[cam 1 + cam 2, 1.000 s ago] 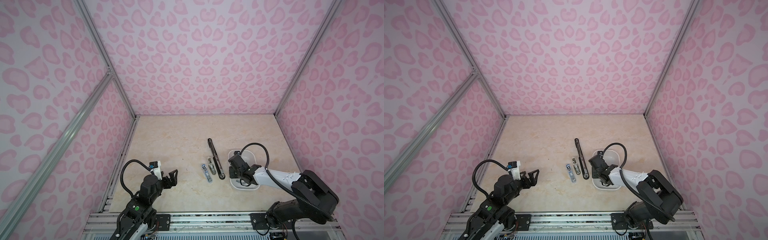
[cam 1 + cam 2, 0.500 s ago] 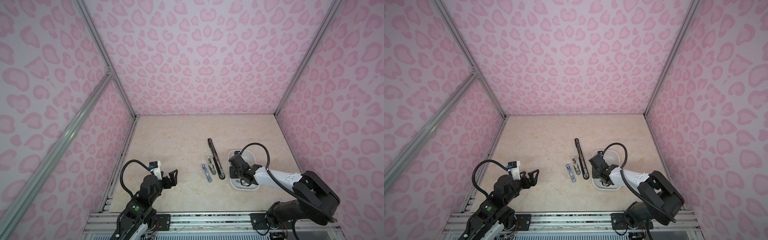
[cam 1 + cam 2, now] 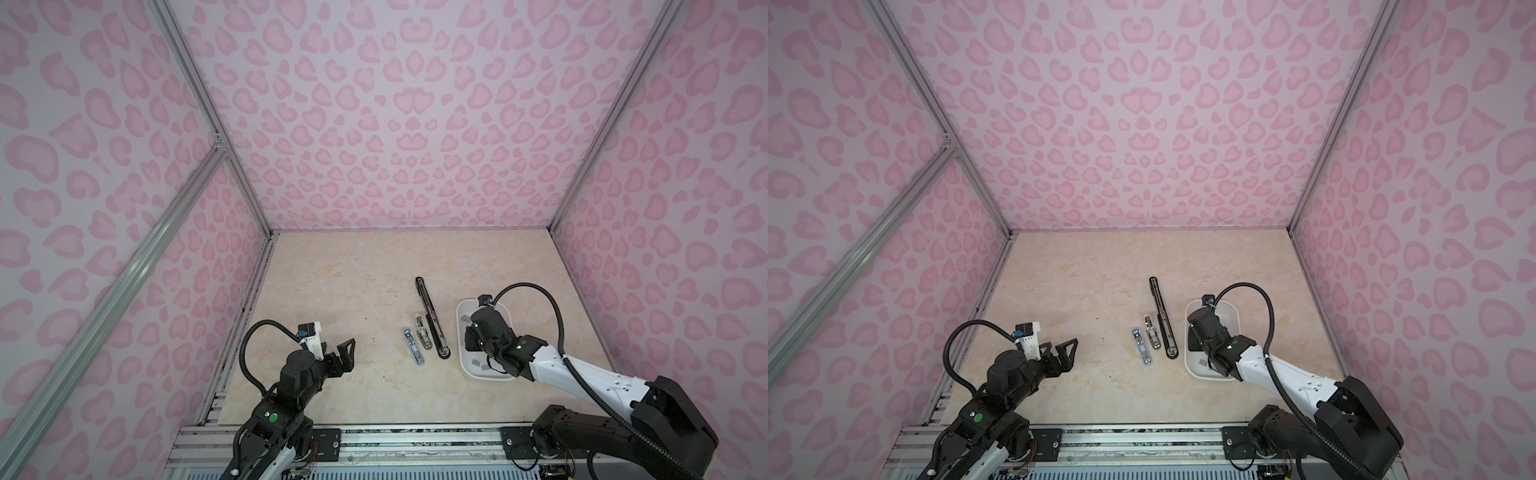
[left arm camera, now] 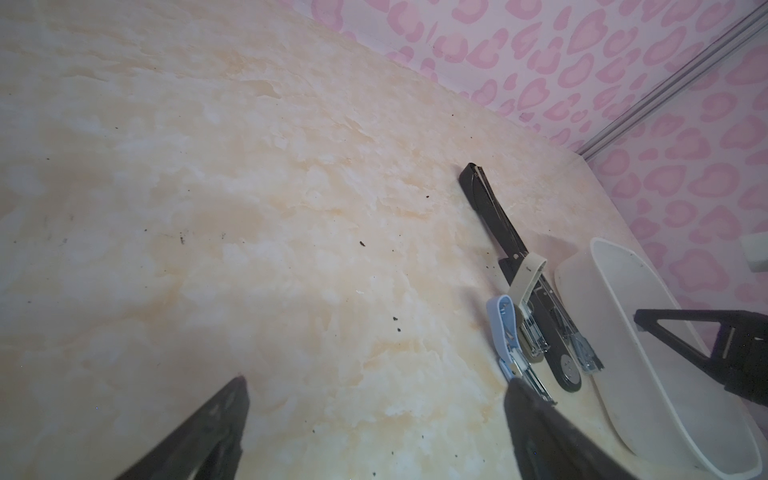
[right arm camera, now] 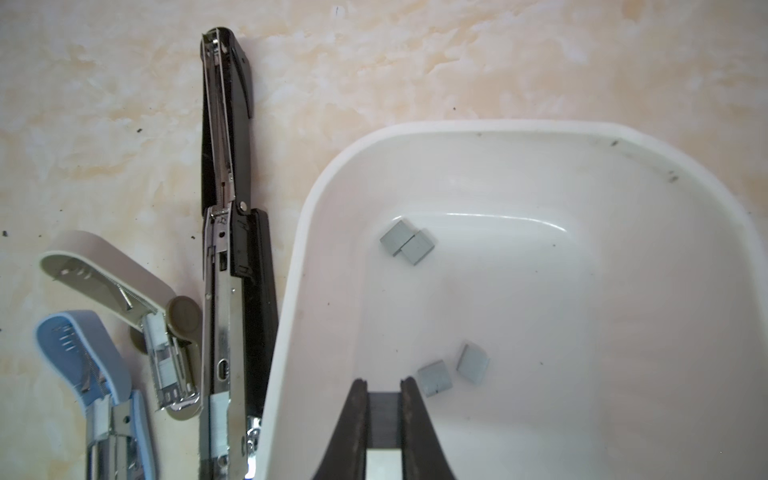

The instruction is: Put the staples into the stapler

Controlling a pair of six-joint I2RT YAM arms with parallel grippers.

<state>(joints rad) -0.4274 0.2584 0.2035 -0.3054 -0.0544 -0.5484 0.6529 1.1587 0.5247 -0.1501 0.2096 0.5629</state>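
Right end effector (image 5: 384, 384) pinched narrow on staple strip (image 5: 382, 415), raised above tray (image 5: 316, 187) floor; thin grip may slip on lift. Other staples (image 5: 407, 243) loose in tray. Open black stapler (image 5: 232, 266) just beside tray: misaligned strip may jam. Left end effector (image 4: 374, 399) wide, empty.

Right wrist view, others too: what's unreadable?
Right wrist view: the dark piece between the right pincer's fingers is in shadow; staple strip or not, unclear.
Same view: blue stapler and black stapler run off the frame edge.
Both top views: the right arm covers much of the white tray; staples too small to count.
Left wrist view: the tray's near wall hides its floor.
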